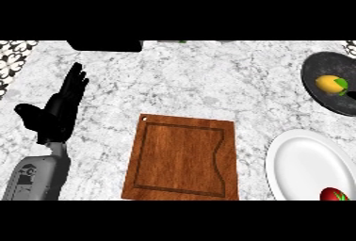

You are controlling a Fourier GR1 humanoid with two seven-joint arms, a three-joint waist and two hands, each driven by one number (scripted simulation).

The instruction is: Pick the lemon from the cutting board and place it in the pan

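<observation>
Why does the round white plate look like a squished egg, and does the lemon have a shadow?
Head view: the white plate sits near the right edge, so the steep downward look stretches it taller than wide; the dark pan stretches likewise. No clear shadow shows under the lemon; light looks even across the marble counter.

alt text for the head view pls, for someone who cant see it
The lemon lies in the dark pan at upper right; the wooden cutting board sits bare mid-counter. The left hand rests open at left.
</observation>
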